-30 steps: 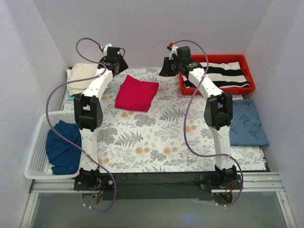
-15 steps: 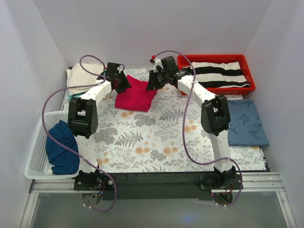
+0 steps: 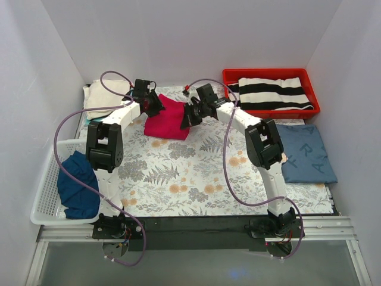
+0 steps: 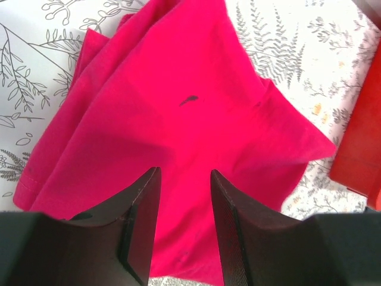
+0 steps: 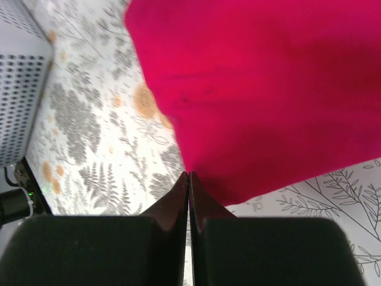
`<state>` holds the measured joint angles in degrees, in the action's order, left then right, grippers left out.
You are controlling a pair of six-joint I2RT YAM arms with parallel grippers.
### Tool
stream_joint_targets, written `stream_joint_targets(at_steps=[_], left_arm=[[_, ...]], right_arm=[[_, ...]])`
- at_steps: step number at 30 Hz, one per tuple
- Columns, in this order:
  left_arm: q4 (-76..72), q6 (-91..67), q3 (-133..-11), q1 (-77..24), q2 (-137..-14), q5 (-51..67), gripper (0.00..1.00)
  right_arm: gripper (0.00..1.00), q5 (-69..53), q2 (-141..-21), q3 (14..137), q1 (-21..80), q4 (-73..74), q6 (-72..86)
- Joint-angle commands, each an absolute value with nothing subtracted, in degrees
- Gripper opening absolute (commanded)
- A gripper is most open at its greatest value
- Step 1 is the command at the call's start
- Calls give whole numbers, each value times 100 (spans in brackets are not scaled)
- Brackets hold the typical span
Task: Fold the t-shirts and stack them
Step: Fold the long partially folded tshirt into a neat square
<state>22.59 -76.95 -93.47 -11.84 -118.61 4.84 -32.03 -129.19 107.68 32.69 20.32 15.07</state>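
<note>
Grip check, far centre of table

Crimson t-shirt lies folded on floral cloth. Left gripper sits over its left part, jaws parted, nothing clamped. Right gripper is pressed closed, tips at the shirt's right edge; can't tell if cloth is pinched.

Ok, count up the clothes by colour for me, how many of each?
Red tee: 1
Navy tee: 1
Cream tee: 1
Grey-blue tee: 1
Striped cloth: 1
Teal cloth: 1
Total: at least 6
</note>
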Motion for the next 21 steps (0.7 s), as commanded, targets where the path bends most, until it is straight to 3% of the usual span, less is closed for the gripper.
stream_joint_targets(at_steps=[1,10,21], left_arm=[[2180,-7770,-9290,-1195,-11970,290,37],[2846,-7857,-9456,-1125,-12199,-246,36],[3752,-8235,-9475,-923,-12375,-756,37]], right_arm=[[3,-3305,-13201,10626,3261,1828,1433],[2,-2629,-13227,9985,3085,2047,1503],[1,-1952,-13579,10213,2988,2944,1547]])
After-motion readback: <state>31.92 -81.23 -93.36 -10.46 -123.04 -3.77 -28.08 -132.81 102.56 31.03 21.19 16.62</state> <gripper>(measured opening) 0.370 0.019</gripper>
